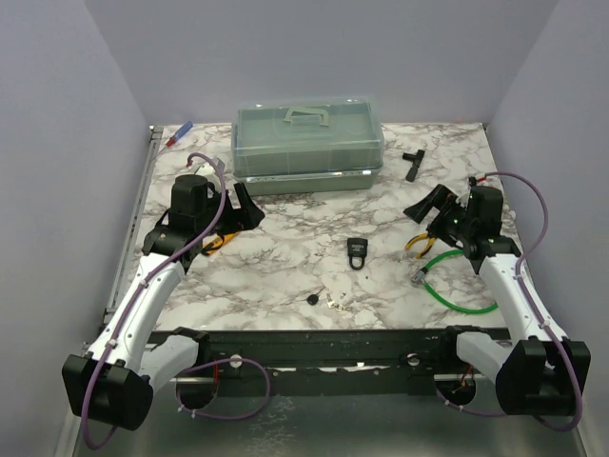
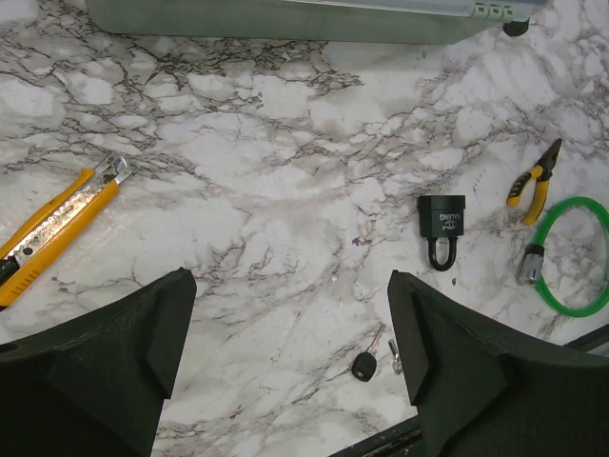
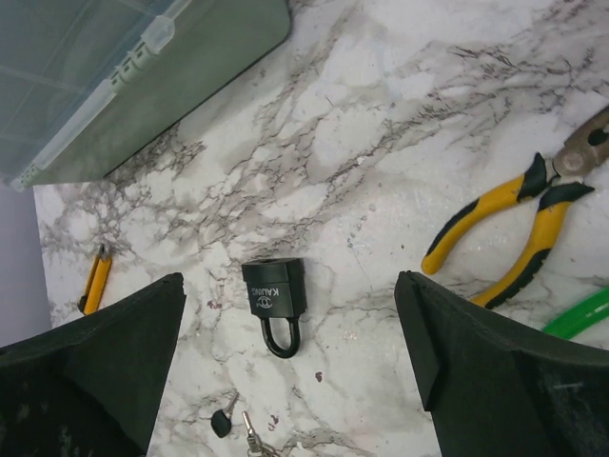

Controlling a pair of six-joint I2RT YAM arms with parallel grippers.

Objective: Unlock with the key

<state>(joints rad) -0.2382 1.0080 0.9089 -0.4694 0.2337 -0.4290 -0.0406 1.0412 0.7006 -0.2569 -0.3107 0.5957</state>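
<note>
Key (image 1: 312, 299), tiny, with a round black head: one only, flat on the white marbled desk (image 1: 285, 276) near its front edge, between the two arms. It lies apart from the padlock and nothing grips it. Small silver metal bits (image 1: 338, 304) sit just beside it.

One clear plastic storage box with a moulded handle (image 1: 307, 138) stands at the back of the desk.

There are two claws. The left claw (image 2: 290, 319) hangs above the desk with its jaws spread wide, holding nothing. The right claw (image 3: 290, 300) is likewise released and grasps nothing; the padlock shows between its jaws, down on the desk.

One loop of green cable (image 1: 461, 290) lies by the right arm. One yellow utility knife (image 2: 57, 228) lies on the left. One pair of yellow-handled pliers (image 3: 514, 238) lies near the cable, and one black T-shaped tool (image 1: 413, 162) is at the back right. One small black padlock with a metal shackle (image 1: 357, 251) rests mid-desk, shackle toward the front.
</note>
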